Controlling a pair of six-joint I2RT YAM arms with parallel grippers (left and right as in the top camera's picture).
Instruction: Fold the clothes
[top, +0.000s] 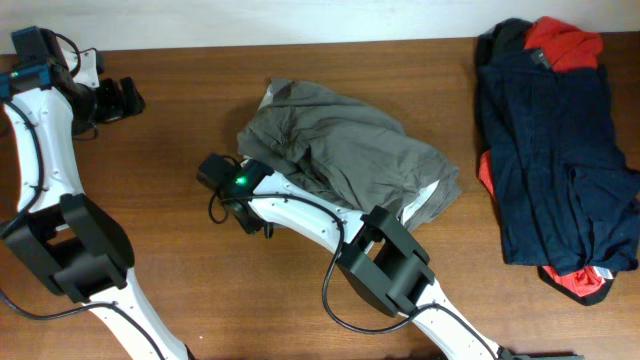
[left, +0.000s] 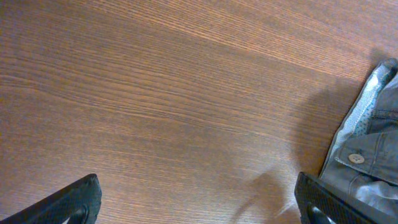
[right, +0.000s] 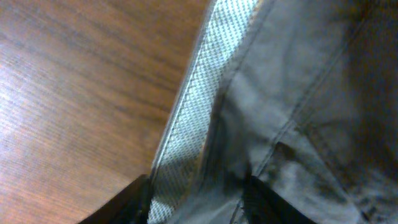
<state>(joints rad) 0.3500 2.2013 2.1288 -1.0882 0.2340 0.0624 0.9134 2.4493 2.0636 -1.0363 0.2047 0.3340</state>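
Observation:
The grey-khaki shorts (top: 345, 145) lie crumpled in the middle of the table. My right gripper (top: 266, 168) is at their left edge. In the right wrist view its fingers (right: 196, 205) sit on either side of the patterned waistband lining and bunched grey cloth (right: 298, 93), closing on it. My left gripper (top: 125, 98) is at the far left, well away from the shorts. In the left wrist view it is open and empty (left: 196, 205) over bare wood. The shorts' buttoned waistband (left: 373, 155) shows at the right edge of that view.
A dark navy garment (top: 555, 150) lies on a bright red one (top: 565, 45) in a pile at the table's right side. The table's far edge runs along the top of the overhead view. The right arm stretches from the front edge toward the shorts.

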